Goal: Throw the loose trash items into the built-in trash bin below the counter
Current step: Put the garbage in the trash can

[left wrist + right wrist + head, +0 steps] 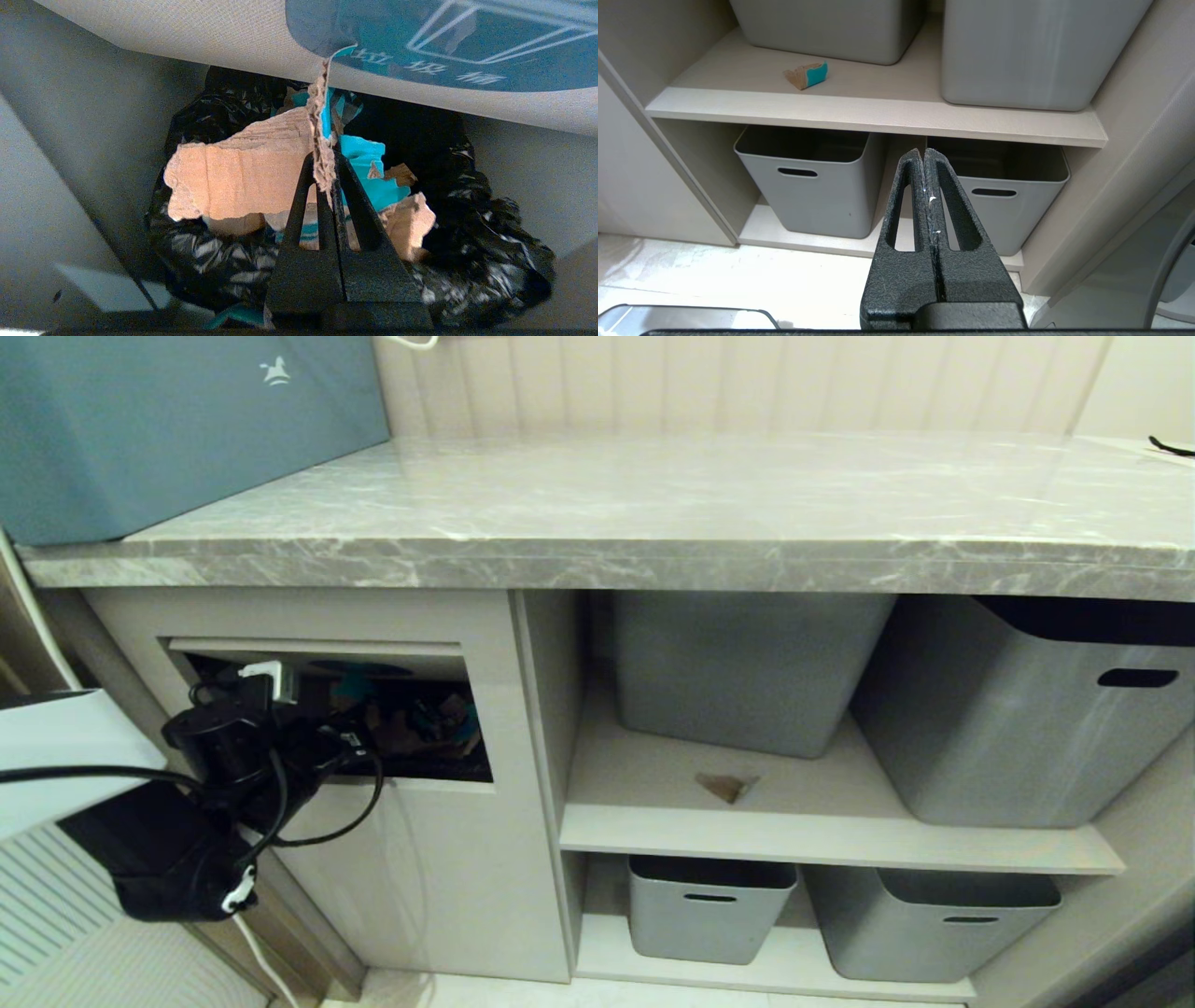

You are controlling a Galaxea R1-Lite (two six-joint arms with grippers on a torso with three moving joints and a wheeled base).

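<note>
My left gripper (pixel 325 161) reaches through the opening of the built-in trash bin (pixel 439 859) and is shut on a torn cardboard scrap (pixel 321 121), seen edge-on between the fingers. The flap (pixel 224 42) with its blue sticker (pixel 420 46) is swung inward above the scrap. Beyond the gripper, brown (pixel 233 172) and turquoise (pixel 369 172) cardboard pieces lie over a black bin bag (pixel 467 233). A small triangular scrap (pixel 726 786) (pixel 806 75) lies on the upper shelf. My right gripper (pixel 924 156) hangs shut and empty in front of the lower shelf. The counter (pixel 653 504) runs above.
Two grey storage bins (pixel 747 663) (pixel 1018 709) stand on the upper shelf behind and beside the triangle. Two smaller ones (pixel 808 182) (pixel 1008 196) sit on the lower shelf. A teal box (pixel 168 420) rests on the counter's left end.
</note>
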